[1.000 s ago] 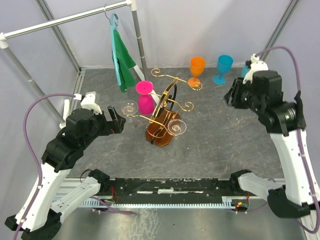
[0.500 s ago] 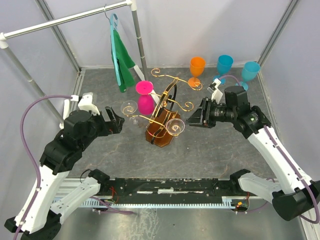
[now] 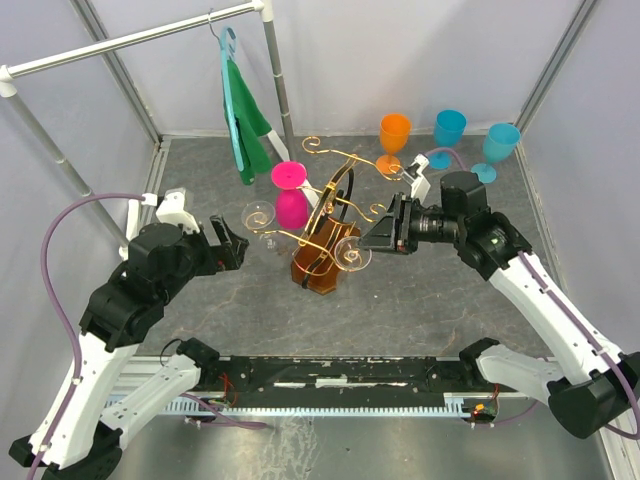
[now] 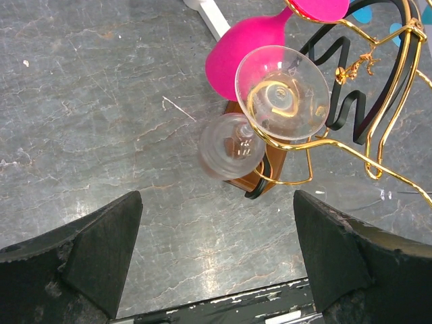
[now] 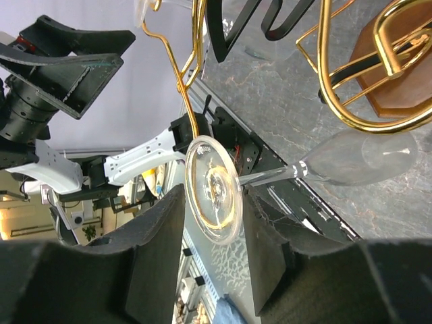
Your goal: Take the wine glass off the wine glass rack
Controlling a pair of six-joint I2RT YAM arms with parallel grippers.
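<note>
The right arm has swung in from the far right corner. Its right gripper is now right up at the right side of the wine glass rack. The left arm has barely moved.

The wine glass is still on the rack. It hangs by its round foot from a gold curly arm on the rack's right side, with its bowl down near the brown base. The right gripper's fingers are spread, one on each side of that foot (I cannot tell if they touch it).

The left gripper is just left of the rack, with its fingers wide apart and nothing between them.

A second clear glass hangs on the rack's left side, next to a pink glass. Behind the rack stand an orange glass and two blue glasses. A green cloth hangs from a grey rail behind and to the left of the rack.
</note>
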